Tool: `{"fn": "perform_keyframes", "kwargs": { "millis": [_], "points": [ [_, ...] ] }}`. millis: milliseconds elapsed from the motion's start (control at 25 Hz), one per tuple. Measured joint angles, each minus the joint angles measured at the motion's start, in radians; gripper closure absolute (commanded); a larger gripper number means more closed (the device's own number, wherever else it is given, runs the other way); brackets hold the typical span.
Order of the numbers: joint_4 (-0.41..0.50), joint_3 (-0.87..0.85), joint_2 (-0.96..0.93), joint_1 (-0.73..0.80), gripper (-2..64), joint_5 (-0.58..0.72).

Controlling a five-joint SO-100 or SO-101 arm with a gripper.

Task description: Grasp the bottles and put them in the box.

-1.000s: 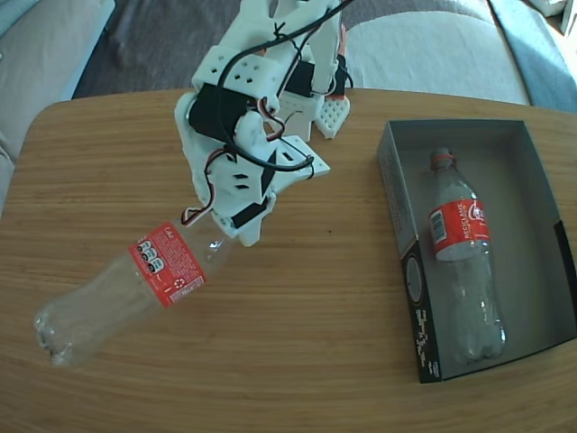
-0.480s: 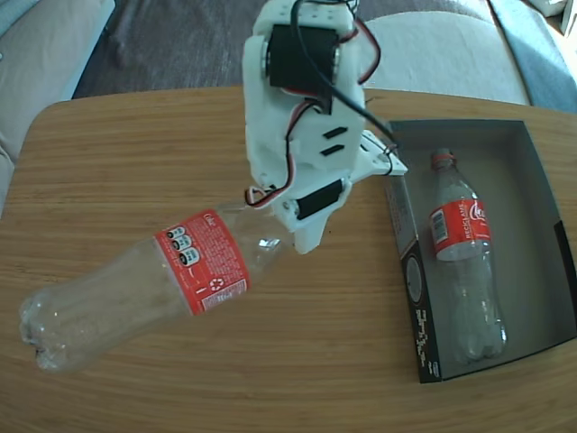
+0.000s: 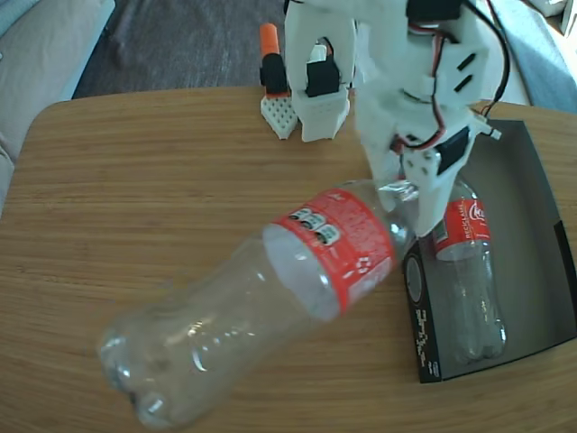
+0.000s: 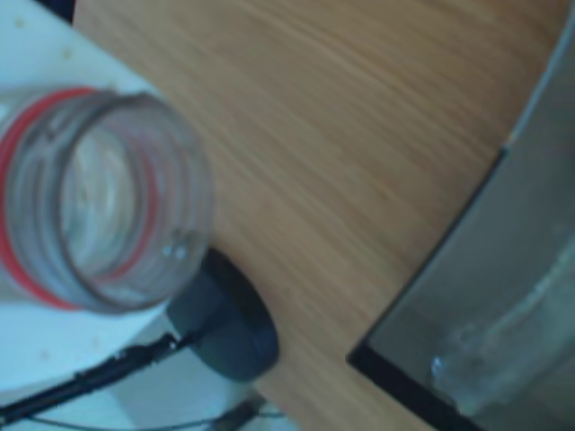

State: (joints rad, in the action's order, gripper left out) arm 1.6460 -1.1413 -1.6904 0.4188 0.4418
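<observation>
A: Fixed view has the claw clenched on the neck of one bottle, carrying it tilted above the counter, just beside the box

B: So halfway, I'd judge: the other bottle lies in the box, this one remains

A: Wrist view alone shows the held bottle's open, capless mouth; the fixed view alone shows its full body

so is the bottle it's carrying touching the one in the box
Cannot tell. In the fixed view the claw's finger overlaps the bottle in the box, so no gap or contact shows.

High fixed view; close wrist view.
</observation>
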Motion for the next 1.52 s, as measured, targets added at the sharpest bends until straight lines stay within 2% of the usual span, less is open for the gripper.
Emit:
{"fn": "perform_keyframes", "kwargs": {
  "millis": [480,680,960,1360,1520],
  "points": [
    [0.0,0.041,0.0,0.511,61.9,-0.003],
    [0.0,0.041,0.032,0.68,61.8,-0.002],
    [0.0,0.083,0.178,0.785,61.8,-0.002],
    [0.0,0.448,0.563,0.87,61.8,-0.003],
    [0.0,0.522,0.672,0.867,61.8,-0.003]
  ]
}}
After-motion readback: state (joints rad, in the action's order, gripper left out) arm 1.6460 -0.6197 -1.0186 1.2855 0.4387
